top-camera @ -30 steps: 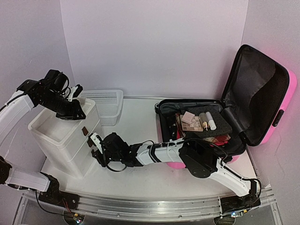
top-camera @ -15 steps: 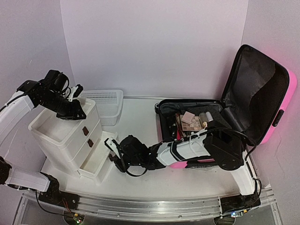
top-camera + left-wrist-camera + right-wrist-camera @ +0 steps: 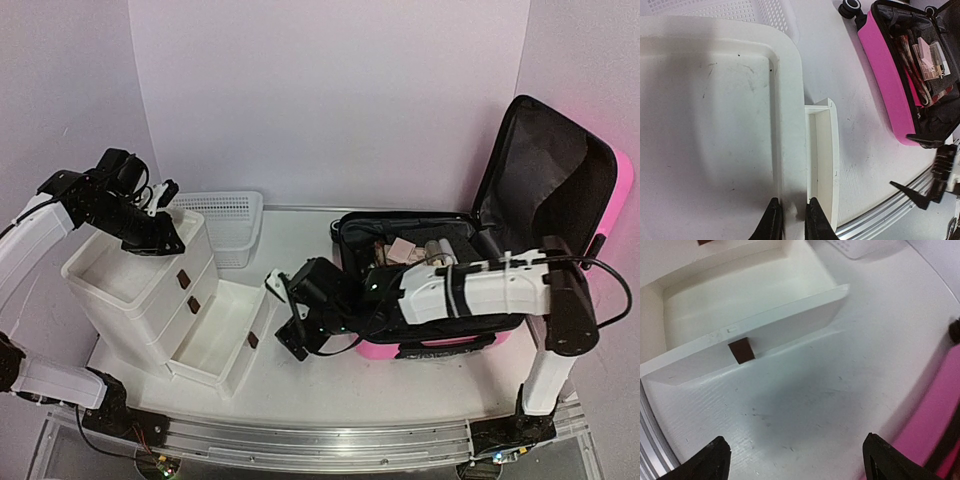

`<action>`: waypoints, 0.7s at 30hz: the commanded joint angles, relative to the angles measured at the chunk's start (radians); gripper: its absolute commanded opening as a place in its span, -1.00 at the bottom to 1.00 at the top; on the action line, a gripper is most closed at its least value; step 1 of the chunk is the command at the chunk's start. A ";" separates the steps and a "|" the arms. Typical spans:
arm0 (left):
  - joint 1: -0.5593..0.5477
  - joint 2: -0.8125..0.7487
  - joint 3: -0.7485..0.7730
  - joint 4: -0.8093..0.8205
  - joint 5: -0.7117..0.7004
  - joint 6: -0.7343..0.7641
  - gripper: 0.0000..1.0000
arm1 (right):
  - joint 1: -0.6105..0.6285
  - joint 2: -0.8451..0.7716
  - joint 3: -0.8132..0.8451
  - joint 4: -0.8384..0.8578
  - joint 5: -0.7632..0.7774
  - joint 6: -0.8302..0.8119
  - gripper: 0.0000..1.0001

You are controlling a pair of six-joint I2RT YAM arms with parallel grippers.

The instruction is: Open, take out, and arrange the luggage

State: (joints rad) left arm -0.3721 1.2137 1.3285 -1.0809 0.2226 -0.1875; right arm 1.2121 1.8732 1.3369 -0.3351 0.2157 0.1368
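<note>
Working outward from the luggage [image 3: 545,190]: it sits at the right end of the table [image 3: 300,250], its lid stood up against the right wall and its pink base flat, with a palette [image 3: 405,247] and other small items lying in the black lining. So the opening looks done; the taking out and arranging are what is left.

Your right gripper [image 3: 797,460] hangs low over bare table between the suitcase and the bottom drawer [image 3: 215,335], jaws spread wide and holding nothing. That drawer is pulled out from the white drawer unit [image 3: 130,290], and its brown tab [image 3: 741,350] faces the wrist camera. Your left gripper [image 3: 792,225] is pressed nearly together on the unit's top rim, pinching it. That looks like a brace for the unit.

The step in hand reads as fetching the first item. Lift the right wrist before you swing it, because the forearm lies across the suitcase's front edge and a low sweep could snag the zipper lip. Come down on the palette from above and close on its short sides, not on a corner. Leave the left hand where it is while you load the drawer — the unit may slide otherwise. The mesh basket [image 3: 225,220] behind the unit holds nothing that I can see.
</note>
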 commanded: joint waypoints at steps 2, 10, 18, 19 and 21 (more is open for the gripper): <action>-0.013 0.056 -0.034 -0.054 -0.008 0.009 -0.74 | -0.067 -0.188 0.068 -0.448 0.242 0.137 0.96; -0.014 0.070 -0.039 -0.031 0.026 0.012 -0.76 | -0.522 -0.335 0.077 -0.723 0.125 0.298 0.87; -0.013 0.063 -0.040 -0.028 0.038 0.016 -0.76 | -0.842 -0.207 0.230 -0.761 -0.014 0.208 0.33; -0.013 0.063 -0.041 -0.029 0.042 0.014 -0.76 | -0.857 -0.182 0.250 -0.762 -0.040 0.199 0.29; -0.013 0.061 -0.044 -0.026 0.047 0.011 -0.76 | -0.877 -0.129 0.290 -0.766 -0.085 0.186 0.23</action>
State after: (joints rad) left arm -0.3721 1.2247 1.3281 -1.0649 0.2337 -0.1829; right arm 0.3698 1.6608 1.5459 -1.0805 0.2520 0.3542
